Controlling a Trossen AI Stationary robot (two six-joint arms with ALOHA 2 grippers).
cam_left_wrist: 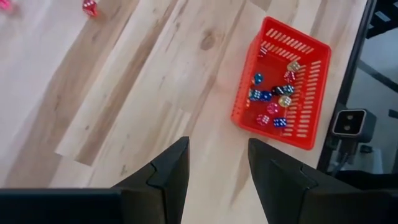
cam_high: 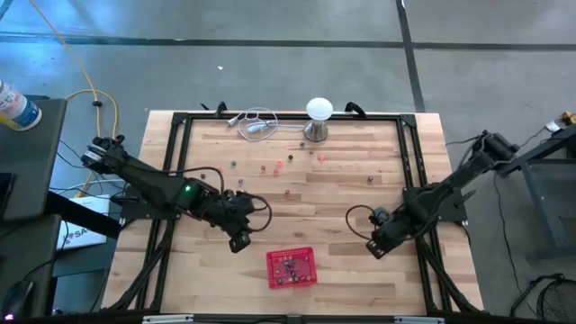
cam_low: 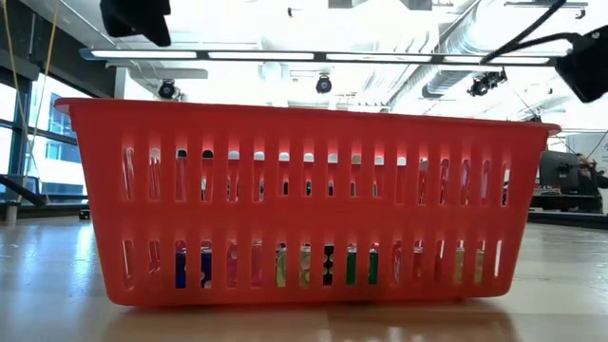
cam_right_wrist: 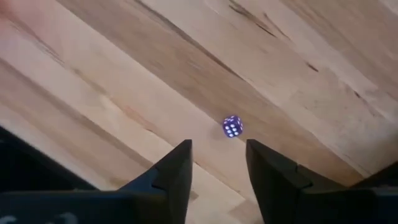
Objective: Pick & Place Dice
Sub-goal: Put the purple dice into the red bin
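- Currently the right gripper (cam_right_wrist: 217, 163) has its jaws apart, nothing between them; it sits above bare wood at the right side of the table (cam_high: 360, 198).
- One purple die (cam_right_wrist: 232, 126) lies on the wood just beyond the right jaws' tips, not touching them.
- Left gripper (cam_left_wrist: 217, 160) has its jaws apart as well, empty, hovering over the table left of the red basket (cam_high: 292, 267).
- Basket holds a cluster of dice (cam_left_wrist: 273, 102) in blue, pink, red and pale colours; it stands near the table's front edge, between the two arms.
- More loose dice (cam_high: 279, 166) are scattered across the far half of the table, well apart from both grippers.
- A white ball-topped stand (cam_high: 319, 117) and a coil of cable (cam_high: 256, 122) sit at the far edge.
- Low view is filled by the basket's slotted wall (cam_low: 304, 204).
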